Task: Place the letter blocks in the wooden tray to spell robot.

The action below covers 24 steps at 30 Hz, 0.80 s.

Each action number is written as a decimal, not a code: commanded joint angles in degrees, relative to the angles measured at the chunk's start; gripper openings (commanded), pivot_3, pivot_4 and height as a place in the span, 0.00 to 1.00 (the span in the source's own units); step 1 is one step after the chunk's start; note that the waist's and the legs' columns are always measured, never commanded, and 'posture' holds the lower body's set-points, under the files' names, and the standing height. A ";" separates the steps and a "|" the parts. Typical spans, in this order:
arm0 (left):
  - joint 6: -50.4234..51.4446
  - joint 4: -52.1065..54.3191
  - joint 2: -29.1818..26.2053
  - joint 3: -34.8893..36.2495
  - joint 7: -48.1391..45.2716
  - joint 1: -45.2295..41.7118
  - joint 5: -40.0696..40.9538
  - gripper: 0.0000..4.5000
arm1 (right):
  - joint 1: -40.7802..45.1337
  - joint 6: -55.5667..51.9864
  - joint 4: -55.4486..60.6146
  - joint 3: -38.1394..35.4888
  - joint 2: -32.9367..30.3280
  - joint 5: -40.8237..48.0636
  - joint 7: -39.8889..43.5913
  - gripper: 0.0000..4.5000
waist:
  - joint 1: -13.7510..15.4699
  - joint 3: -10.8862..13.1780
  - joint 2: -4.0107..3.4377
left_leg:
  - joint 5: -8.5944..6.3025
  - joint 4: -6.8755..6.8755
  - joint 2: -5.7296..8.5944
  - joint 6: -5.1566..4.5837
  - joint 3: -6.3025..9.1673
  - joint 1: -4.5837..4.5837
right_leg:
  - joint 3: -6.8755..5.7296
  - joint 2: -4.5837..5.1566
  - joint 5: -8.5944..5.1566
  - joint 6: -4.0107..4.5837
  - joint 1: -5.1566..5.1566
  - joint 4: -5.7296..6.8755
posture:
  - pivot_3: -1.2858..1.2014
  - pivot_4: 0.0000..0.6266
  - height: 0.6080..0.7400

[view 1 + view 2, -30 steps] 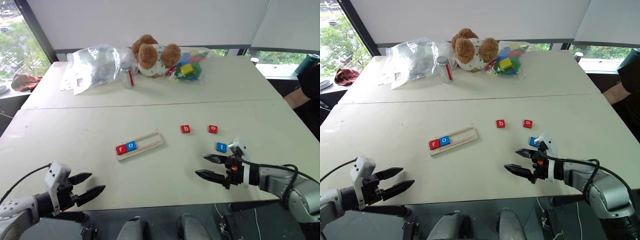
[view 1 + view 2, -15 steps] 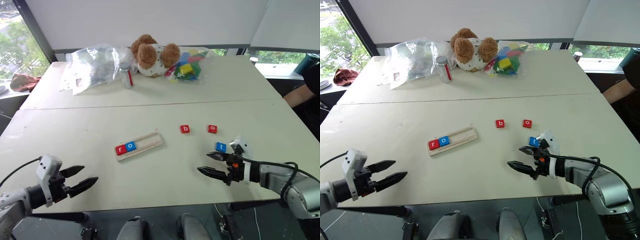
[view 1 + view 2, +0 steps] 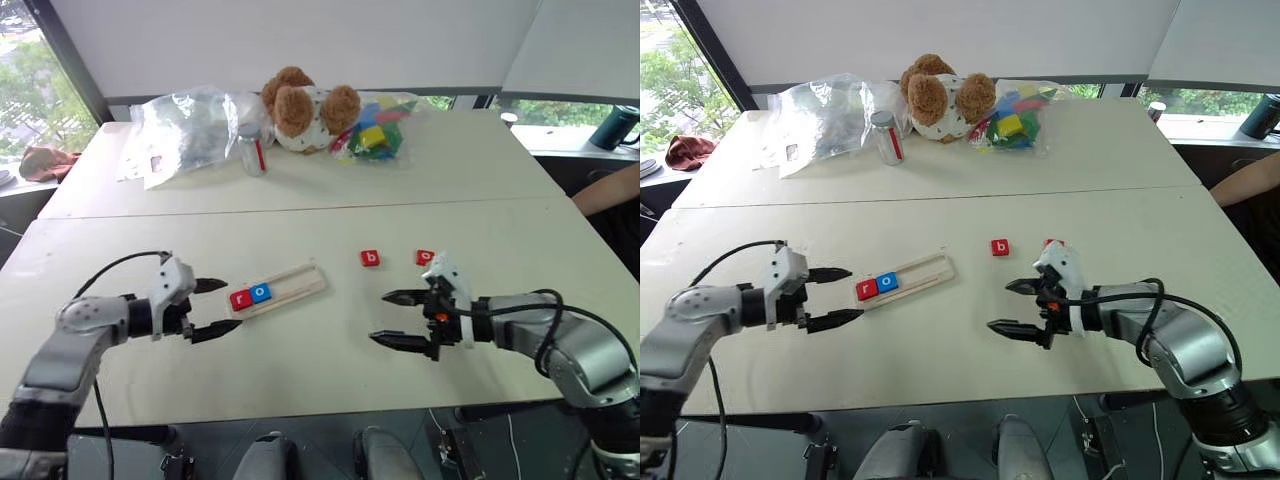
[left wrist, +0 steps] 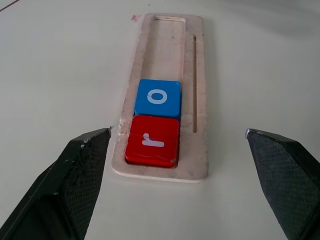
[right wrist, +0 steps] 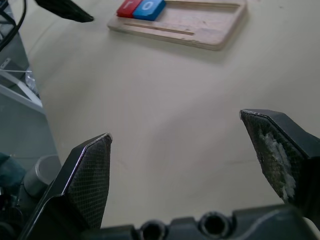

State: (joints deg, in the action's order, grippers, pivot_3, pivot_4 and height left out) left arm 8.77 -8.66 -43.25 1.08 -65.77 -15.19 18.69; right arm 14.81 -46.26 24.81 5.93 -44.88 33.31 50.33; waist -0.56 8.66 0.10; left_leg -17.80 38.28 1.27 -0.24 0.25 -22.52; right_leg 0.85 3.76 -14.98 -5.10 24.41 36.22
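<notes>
Left tool (image 3: pixel 212 307), spread and empty, has swung in to the r-end of the wooden tray (image 3: pixel 279 291), which holds r and o mid-tabletop, while the spread right tool (image 3: pixel 400 319) drifts off b (image 3: pixel 370 258); likely steadying the tray.

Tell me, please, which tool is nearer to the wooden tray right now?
The left tool. It sits open just off the wooden tray's end that holds the r block; the right tool hovers open well off toward the tray's other end.
</notes>
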 commanded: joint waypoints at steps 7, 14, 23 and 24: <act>-9.49 -10.35 3.47 -3.14 -3.27 -4.50 -4.60 1.00 | -3.41 -0.19 5.18 -2.67 0.18 -0.43 -3.68 0.99 | 0.00 -0.01 0.02 | -0.01 0.06 0.01 -0.02 0.00 0.00 | 0.00 -0.03 0.01 -0.02 0.01 0.08 | 0.52 0.24 1.00; -12.69 -13.99 4.67 -3.95 -3.18 -4.97 -6.27 1.00 | -3.81 -1.01 6.20 -3.29 0.35 -0.12 -4.27 0.99 | -0.03 -0.02 0.04 | 0.00 0.12 0.01 -0.02 0.00 0.08 | 0.01 -0.05 0.01 -0.03 -0.03 0.23 | 0.52 0.24 1.00; -13.54 -16.91 5.03 -4.65 -4.74 -5.18 -7.34 0.69 | -3.25 -0.91 5.54 -3.39 -0.01 -0.40 -3.96 1.00 | -0.06 -0.02 0.04 | -0.06 0.82 0.00 -0.12 0.01 0.08 | 0.02 -0.06 0.00 -0.04 -0.14 0.75 | 0.52 0.24 1.00; -13.48 -16.73 4.91 -4.75 -4.95 -5.50 -7.40 0.69 | -3.35 -0.92 5.44 -3.63 -0.01 -0.45 -4.13 1.00 | -0.06 -0.02 0.04 | -0.06 0.84 0.00 -0.12 0.01 0.10 | 0.03 -0.06 0.00 -0.04 -0.15 0.78 | 0.52 0.24 1.00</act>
State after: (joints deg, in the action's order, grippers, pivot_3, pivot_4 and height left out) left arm -4.44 -25.01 -37.61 -2.62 -69.85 -20.73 12.90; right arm 11.03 -47.52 29.08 3.83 -44.27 32.64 46.15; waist -0.62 8.64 0.13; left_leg -17.85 39.12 1.26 -0.35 0.25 -22.40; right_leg 0.89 3.71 -14.99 -5.15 24.25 37.04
